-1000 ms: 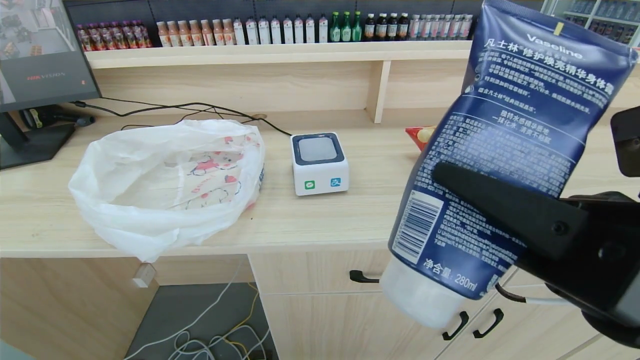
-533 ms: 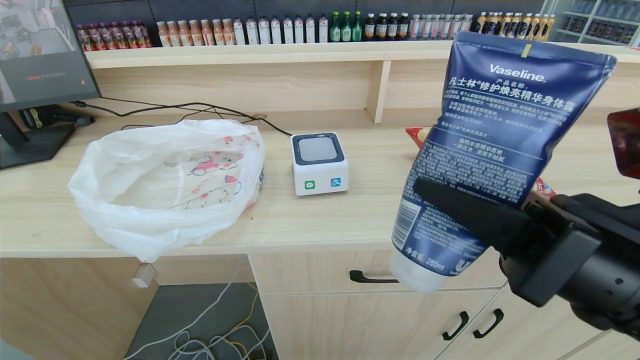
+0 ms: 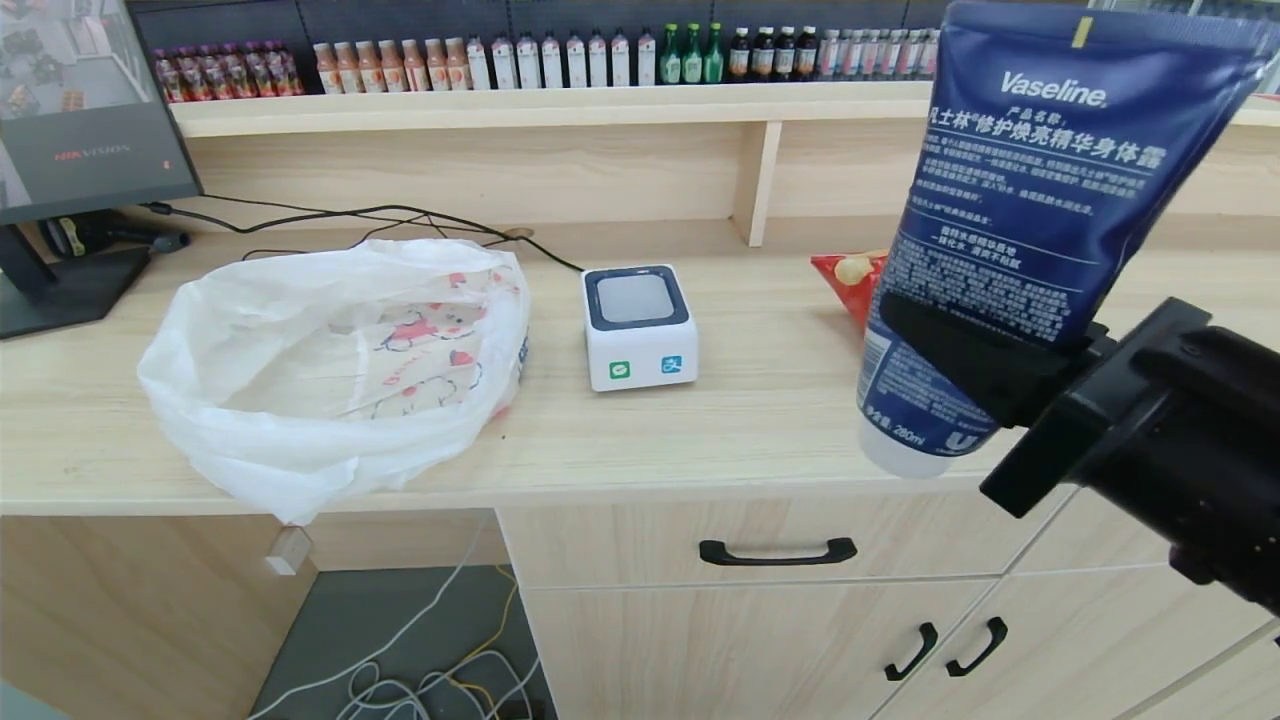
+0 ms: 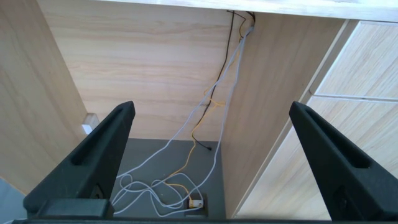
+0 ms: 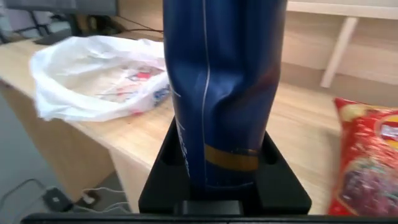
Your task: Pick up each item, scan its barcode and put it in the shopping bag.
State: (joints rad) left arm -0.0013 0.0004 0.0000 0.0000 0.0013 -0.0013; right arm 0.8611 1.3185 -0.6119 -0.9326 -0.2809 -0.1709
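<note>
nearly upright, the lotion tube [image 3: 1040,200] points cap-down in the right gripper [image 3: 945,365].

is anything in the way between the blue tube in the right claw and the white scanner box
Nothing visible. The right claw holds the blue tube over the counter, right of the scanner; only bare counter lies between. The red snack bag sits behind the tube.

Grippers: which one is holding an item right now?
The right gripper: it is shut on the blue lotion tube, cap end down. The left gripper is open and empty.
</note>
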